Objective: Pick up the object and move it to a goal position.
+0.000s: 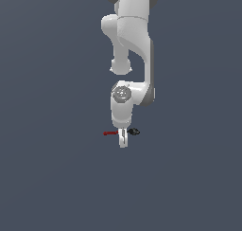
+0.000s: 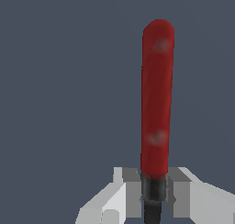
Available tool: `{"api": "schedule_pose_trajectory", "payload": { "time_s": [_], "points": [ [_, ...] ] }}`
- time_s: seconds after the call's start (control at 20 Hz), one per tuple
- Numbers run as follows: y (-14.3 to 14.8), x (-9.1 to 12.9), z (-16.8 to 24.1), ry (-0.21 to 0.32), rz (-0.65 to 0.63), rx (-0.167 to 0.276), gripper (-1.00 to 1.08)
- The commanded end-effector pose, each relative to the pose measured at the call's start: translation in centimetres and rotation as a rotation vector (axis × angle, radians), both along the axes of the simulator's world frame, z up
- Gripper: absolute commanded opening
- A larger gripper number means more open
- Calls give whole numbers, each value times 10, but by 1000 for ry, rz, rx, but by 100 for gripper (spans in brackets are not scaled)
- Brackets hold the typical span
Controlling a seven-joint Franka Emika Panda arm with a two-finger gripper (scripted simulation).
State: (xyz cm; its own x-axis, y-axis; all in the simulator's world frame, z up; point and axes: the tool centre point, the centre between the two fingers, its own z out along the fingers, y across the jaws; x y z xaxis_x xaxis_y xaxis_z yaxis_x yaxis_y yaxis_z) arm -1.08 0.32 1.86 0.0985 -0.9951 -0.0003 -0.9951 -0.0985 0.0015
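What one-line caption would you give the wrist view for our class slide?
Gripper closed around the neck of a small utensil, its dark red handle extending away over a plain grey surface.

The scene is seen by the exterior view from in front and somewhat above, at a distance — the white jointed robot arm (image 1: pixel 130 50) faces it. The wrist view is set close, looking past the grey fingertips (image 2: pixel 131 191) along the dark red handled spoon-like utensil (image 2: pixel 157 94) — shared by both views.
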Motion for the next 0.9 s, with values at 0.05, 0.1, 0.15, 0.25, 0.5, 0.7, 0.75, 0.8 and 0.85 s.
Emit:
{"api": "schedule_pose_trajectory", "payload": {
  "time_s": [0.05, 0.1, 0.15, 0.25, 0.5, 0.7, 0.75, 0.8, 0.85],
  "points": [
    [5, -1, 13, -1, 0, 1, -100],
    [7, -2, 18, -1, 0, 1, -100],
    [9, -2, 24, -1, 0, 1, -100],
    [13, -4, 37, -1, 0, 1, -100],
    [28, -8, 80, -1, -1, 1, -100],
    [43, -13, 124, -1, -2, 1, -100],
    [47, -14, 136, -1, -2, 1, -100],
    [51, -15, 147, -1, -2, 0, -100],
    [55, -16, 159, -1, -2, 0, -100]
  ]
}}
